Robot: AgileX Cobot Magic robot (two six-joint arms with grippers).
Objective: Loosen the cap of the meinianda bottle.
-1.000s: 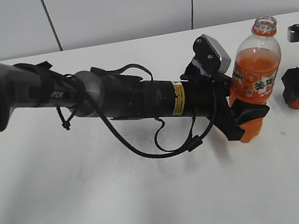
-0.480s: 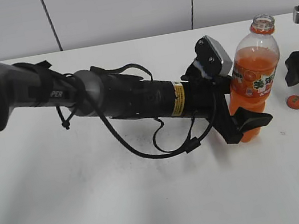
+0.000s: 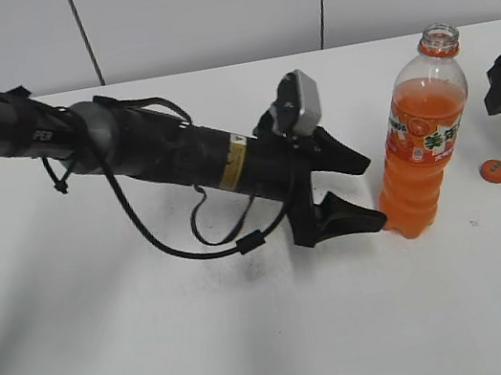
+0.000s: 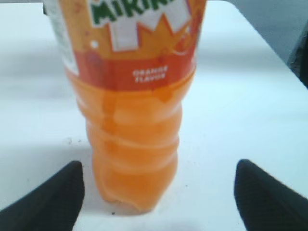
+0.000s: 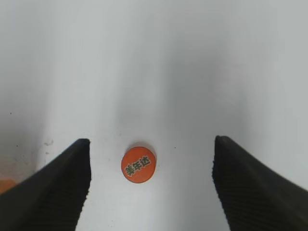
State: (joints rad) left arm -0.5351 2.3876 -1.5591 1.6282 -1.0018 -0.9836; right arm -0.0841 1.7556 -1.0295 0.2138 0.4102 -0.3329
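Standing free on the white surface (image 3: 258,341), the tall clear plastic bottle of orange drink (image 3: 422,152) is released as the left hand (image 3: 356,192) backs off spread wide, its small orange screw cap (image 3: 493,170) lying beneath the gaping right hand (image 5: 149,187), so the loosening looks complete

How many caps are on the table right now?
1. The cap lies flat on the table, to the right of the open bottle, apart from it. In the right wrist view it sits below the open right gripper.
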